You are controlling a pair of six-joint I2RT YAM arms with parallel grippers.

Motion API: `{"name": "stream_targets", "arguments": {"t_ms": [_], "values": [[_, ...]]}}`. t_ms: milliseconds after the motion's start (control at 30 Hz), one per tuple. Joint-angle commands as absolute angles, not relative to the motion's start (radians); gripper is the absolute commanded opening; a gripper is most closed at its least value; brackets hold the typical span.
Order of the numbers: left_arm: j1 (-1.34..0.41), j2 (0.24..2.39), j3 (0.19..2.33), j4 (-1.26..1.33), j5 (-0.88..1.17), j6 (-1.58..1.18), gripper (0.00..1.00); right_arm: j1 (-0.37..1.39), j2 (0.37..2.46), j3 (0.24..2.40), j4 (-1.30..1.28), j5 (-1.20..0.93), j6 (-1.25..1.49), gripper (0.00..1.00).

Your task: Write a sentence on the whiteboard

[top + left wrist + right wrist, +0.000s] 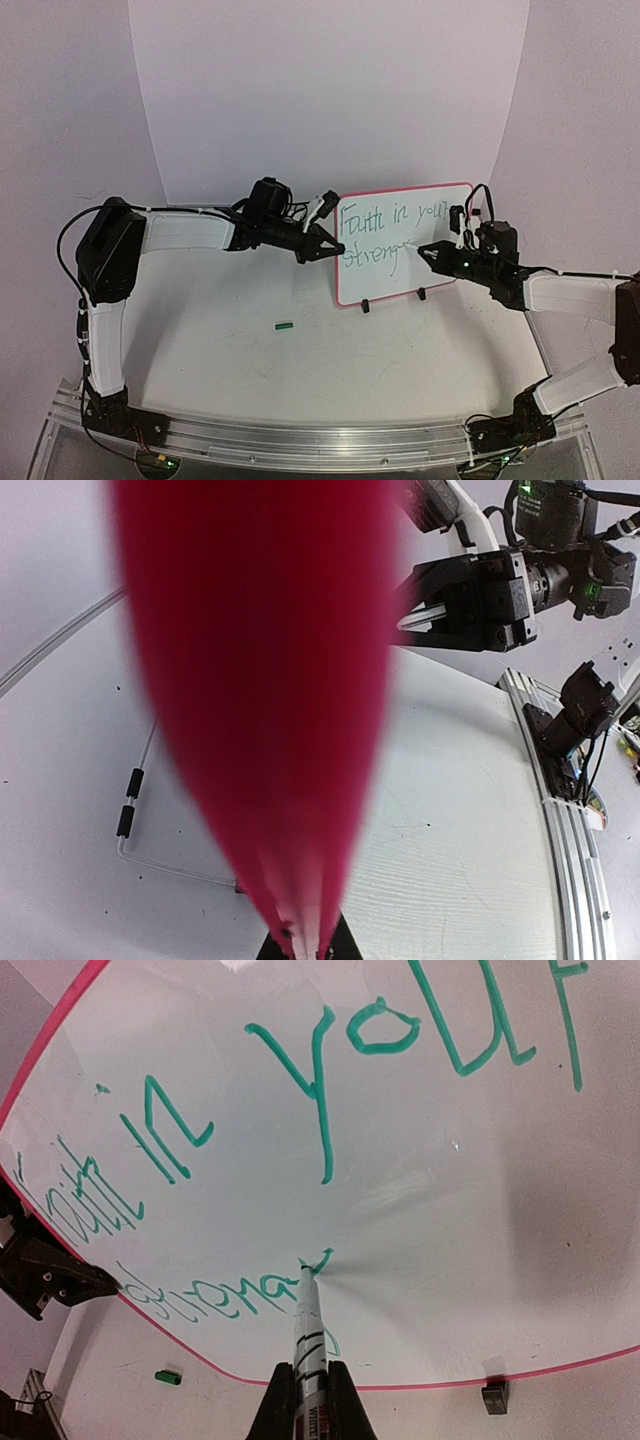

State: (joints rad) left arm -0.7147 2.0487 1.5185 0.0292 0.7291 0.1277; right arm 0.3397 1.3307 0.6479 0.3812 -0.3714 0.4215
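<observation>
The small rectangular whiteboard [440, 275] with its red-pink rim and rounded corners stands nearly upright on two small black feet [367, 306] at the back of the pale desk [300, 370], its face turned toward the arms. A board this light on such narrow supports would probably slide or tip under pen pressure. That seems to be why the left hand [335, 247] is pressed together on the board's left edge. In the left wrist view the rim [260, 680] runs as a blurred red band straight down into the fingertips [300, 945].

On the board's right side, the right hand [428, 250] pinches a slim white-barrelled marker [308, 1345] low on its shaft. The barrel is in line with the fingers, which lets the wrist steer the strokes. The tip touches the board's face at the end of the lower line of the thin green handwritten sentence [362, 218]. The upper line reads "Faith in your". The lower one runs about as far as "streng", so I judge the last letters are yet to come.

A small green cap [285, 324], probably the marker's, lies on the desk in front of the board and off to its left, apart from both arms, where it cannot foul the writing.
</observation>
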Motion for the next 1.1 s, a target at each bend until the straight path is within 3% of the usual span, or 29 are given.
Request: {"name": "stream_targets", "arguments": {"t_ms": [0,1067], "values": [[-0.756,2.089,1.495,-0.230,0.739,0.137,0.00,0.334,1.361,0.639,0.407,-0.358,0.428,0.00],[-0.759,2.087,1.494,-0.230,0.738,0.137,0.00,0.334,1.253,0.693,0.347,-0.289,0.418,0.00]]}}
